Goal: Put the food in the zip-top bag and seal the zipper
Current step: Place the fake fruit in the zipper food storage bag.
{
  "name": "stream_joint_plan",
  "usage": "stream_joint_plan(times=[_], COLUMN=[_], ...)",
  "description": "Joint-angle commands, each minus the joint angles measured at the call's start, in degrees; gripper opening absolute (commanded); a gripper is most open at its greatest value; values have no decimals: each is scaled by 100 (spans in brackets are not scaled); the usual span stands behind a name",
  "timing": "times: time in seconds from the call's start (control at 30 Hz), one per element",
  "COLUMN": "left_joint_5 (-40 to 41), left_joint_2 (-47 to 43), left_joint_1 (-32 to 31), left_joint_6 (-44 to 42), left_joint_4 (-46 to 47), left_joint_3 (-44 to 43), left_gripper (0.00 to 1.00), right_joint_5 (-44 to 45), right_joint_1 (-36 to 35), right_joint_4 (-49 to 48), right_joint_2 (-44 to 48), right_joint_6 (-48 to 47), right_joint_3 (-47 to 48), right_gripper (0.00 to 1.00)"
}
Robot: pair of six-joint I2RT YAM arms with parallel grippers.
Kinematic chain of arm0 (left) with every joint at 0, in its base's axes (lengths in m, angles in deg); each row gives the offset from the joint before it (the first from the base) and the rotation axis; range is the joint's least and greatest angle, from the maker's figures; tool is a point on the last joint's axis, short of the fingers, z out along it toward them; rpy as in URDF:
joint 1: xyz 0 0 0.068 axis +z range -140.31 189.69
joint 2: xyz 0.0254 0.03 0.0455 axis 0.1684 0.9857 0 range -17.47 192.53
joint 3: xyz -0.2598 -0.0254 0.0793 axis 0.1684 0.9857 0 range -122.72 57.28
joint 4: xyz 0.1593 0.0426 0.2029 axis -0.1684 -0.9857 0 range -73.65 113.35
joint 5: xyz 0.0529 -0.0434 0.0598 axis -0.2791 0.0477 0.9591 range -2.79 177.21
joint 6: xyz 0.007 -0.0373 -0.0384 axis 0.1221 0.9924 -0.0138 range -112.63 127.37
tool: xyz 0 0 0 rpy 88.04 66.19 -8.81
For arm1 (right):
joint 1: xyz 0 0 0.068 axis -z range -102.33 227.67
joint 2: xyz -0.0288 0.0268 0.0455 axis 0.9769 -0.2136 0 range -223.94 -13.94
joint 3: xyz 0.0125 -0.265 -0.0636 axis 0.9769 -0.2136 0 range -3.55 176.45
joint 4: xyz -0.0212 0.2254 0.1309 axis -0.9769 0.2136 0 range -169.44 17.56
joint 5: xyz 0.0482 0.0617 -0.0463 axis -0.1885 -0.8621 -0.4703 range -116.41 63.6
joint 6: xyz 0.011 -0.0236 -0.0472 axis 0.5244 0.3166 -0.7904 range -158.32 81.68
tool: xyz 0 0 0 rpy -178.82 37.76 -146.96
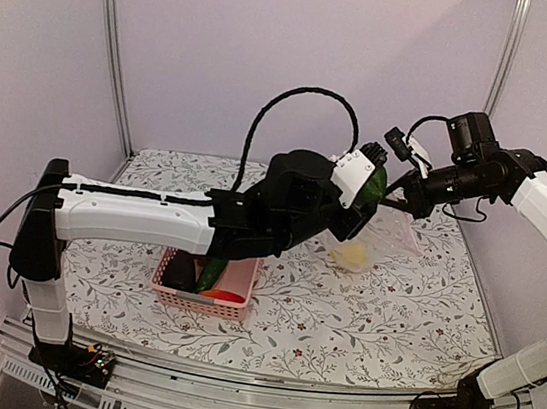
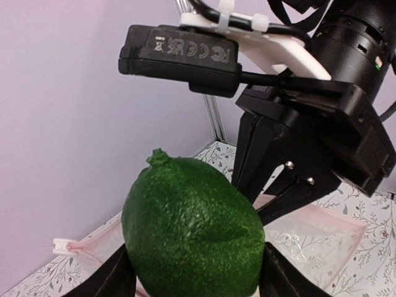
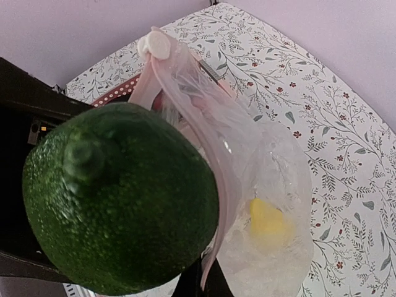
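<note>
My left gripper (image 1: pixel 374 190) is opening around a green lime (image 1: pixel 376 183) in the air at the mouth of the clear zip-top bag (image 1: pixel 387 238). In the left wrist view the lime (image 2: pixel 192 229) sits between my fingers (image 2: pixel 111 278). My right gripper (image 1: pixel 393 202) is shut on the bag's mouth edge and holds it lifted. In the right wrist view the lime (image 3: pixel 117 198) is right beside the pinkish zipper strip (image 3: pixel 213 142), with its white slider (image 3: pixel 154 44) at the far end. A yellow lemon (image 3: pixel 269 223) lies inside the bag (image 3: pixel 278 185).
A pink lattice basket (image 1: pixel 202 302) stands front left of the bag, under my left arm. It holds a dark eggplant (image 1: pixel 179 271), a green cucumber (image 1: pixel 211 275) and a long red pepper (image 1: pixel 227 296). The floral tablecloth (image 1: pixel 389 321) covers the table.
</note>
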Motion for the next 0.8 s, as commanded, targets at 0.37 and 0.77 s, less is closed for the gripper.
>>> stream_joint_plan(times=[0.37,0.77], left_joint_5=[937,-283], left_joint_2=[77,-1364], left_joint_1=[-73,-621], left_joint_6=[104,530], left_joint_4=[-139,683], left_joint_3=[-486,1085], left_gripper=[88,88], right_joint_5=[226,922], right_joint_1=[-38,1194], right_joint_4=[189,-45], right_joint_2=[-174,-753], right_joint_6=[228,287], right_joint_3=[406,824], right_gripper=[0,0])
